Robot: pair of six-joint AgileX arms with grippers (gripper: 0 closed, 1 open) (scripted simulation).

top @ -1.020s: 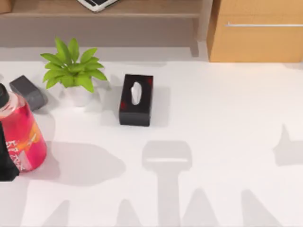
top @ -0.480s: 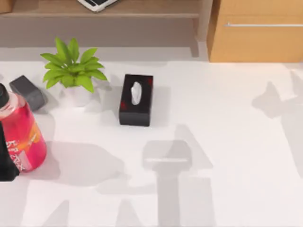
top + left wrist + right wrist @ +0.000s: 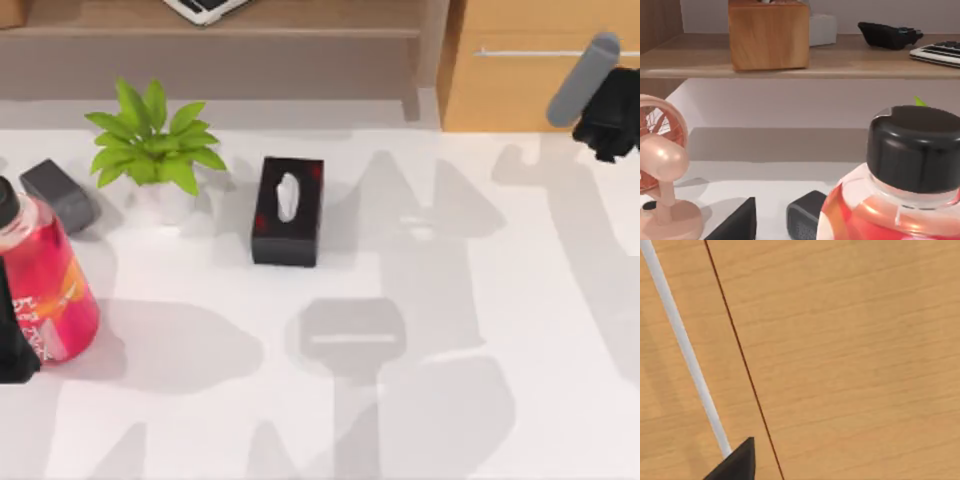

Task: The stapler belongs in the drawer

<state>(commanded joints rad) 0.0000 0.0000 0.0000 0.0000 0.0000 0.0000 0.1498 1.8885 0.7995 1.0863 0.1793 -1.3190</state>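
Grey speaker (image 3: pixel 58 194) sits at the top view's left edge on the table (image 3: pixel 480 300), partly hidden behind the pink bottle (image 3: pixel 45 285). Right gripper (image 3: pixel 606 122), cut off at upper right, hangs before the closed drawer (image 3: pixel 520 90), well apart from the speaker; jaws' state can't tell.

Bright, even light; soft grey shadows on table (image 3: pixel 480 400).

Plant (image 3: pixel 150 145), tissue box (image 3: pixel 288 210), pink bottle (image 3: pixel 45 285); possibly fan (image 3: pixel 657 165).
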